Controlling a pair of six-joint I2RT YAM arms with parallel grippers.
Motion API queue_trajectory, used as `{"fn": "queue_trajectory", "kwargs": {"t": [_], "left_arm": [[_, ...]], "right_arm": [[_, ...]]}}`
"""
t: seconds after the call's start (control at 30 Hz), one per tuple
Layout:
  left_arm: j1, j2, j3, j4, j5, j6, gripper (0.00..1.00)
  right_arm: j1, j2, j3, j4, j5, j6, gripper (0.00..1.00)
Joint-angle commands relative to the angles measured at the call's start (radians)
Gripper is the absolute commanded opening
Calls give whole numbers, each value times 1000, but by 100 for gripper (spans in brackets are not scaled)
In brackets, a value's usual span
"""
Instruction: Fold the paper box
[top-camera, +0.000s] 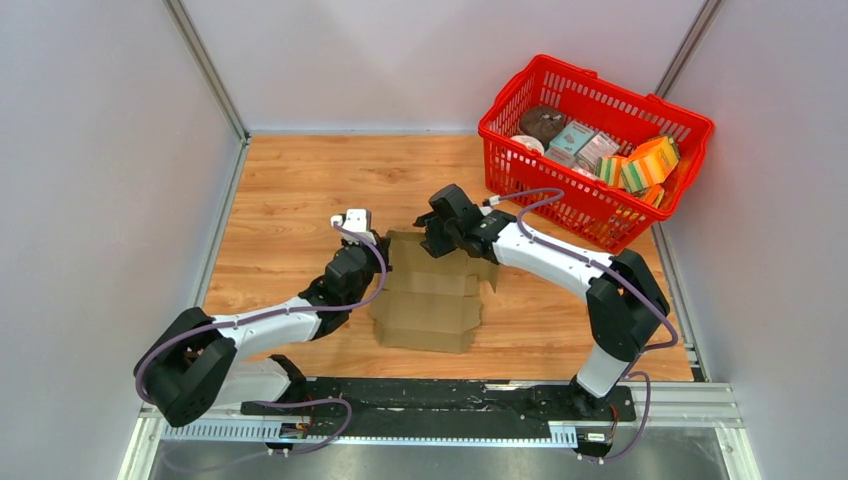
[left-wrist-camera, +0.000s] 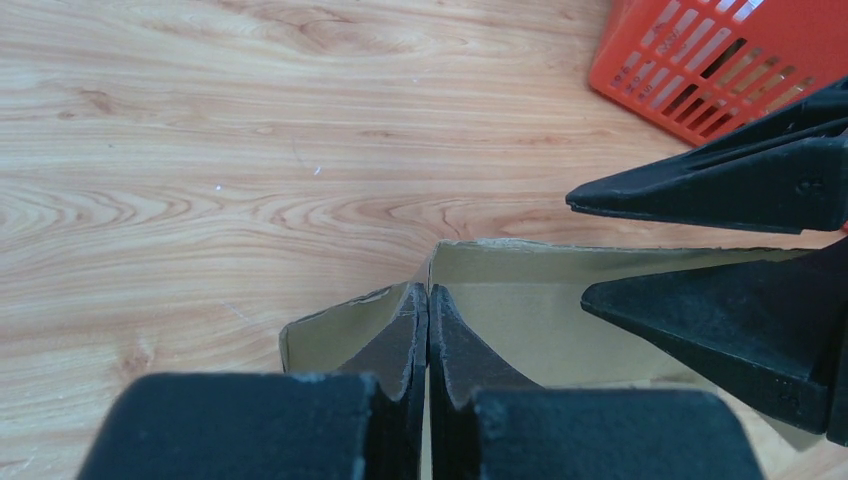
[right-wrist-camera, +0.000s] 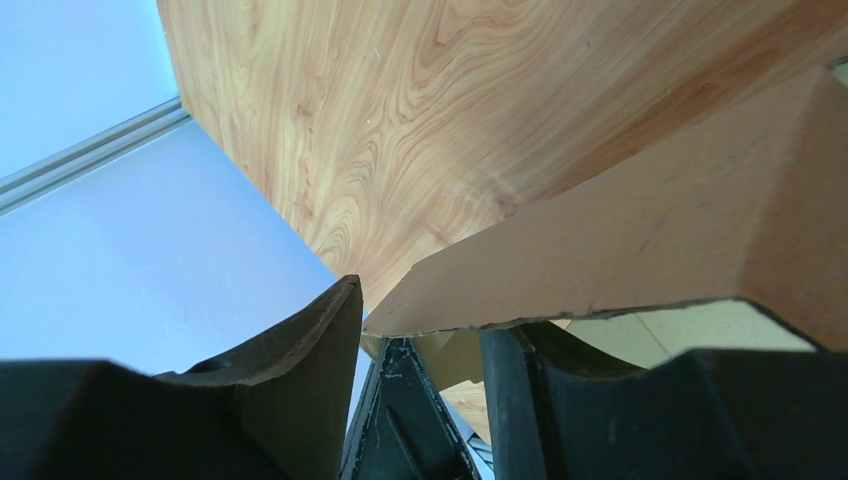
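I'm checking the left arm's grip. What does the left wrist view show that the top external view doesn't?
Left wrist only: the left gripper shut on a raised flap of the paper box. Top external only: most of the box's outline and the packages in the red basket. Both: the box, the open right gripper and the basket.

I look down on a wood-grain table (top-camera: 290, 200) with pale panels along its left, far and right edges. The brown paper box (top-camera: 430, 310) lies on it near the middle, its near part flat on the wood and its far flaps lifted. A red basket (top-camera: 585, 205) stands in the far right corner, near the cardboard but apart from it.
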Motion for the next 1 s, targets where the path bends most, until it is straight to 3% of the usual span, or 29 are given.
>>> {"fn": "queue_trajectory", "kwargs": {"t": [0.0, 0.17, 0.27, 0.43, 0.47, 0.5, 0.6, 0.77, 0.9, 0.97], "left_arm": [[-6, -7, -11, 72, -13, 19, 0], [-6, -3, -16, 89, -17, 20, 0], [-6, -9, -22, 95, -16, 27, 0], [-6, -35, -25, 89, 4, 51, 3], [-8, -50, -34, 90, 9, 54, 5], [-8, -56, -39, 92, 9, 54, 17], [-6, -76, -56, 112, 7, 65, 37], [-8, -203, -109, 129, 10, 103, 46], [5, -303, -136, 60, -137, 128, 47], [29, -314, -148, 17, -174, 70, 44]], "right_arm": [[4, 14, 43, -22, 37, 44, 47], [1, 17, 26, -8, 30, 49, 41], [-6, 17, 9, 23, 20, 47, 32], [-20, 22, 20, 43, 47, -46, 23], [-26, 23, 20, 50, 50, -59, 20], [-29, 26, 17, 61, 47, -69, 13], [-45, 31, 3, 105, 36, -131, 1], [-89, 23, -53, 240, -23, -244, 0], [-134, 14, -98, 348, -71, -284, 0], [-176, 28, -118, 411, -159, -290, 0]]}}
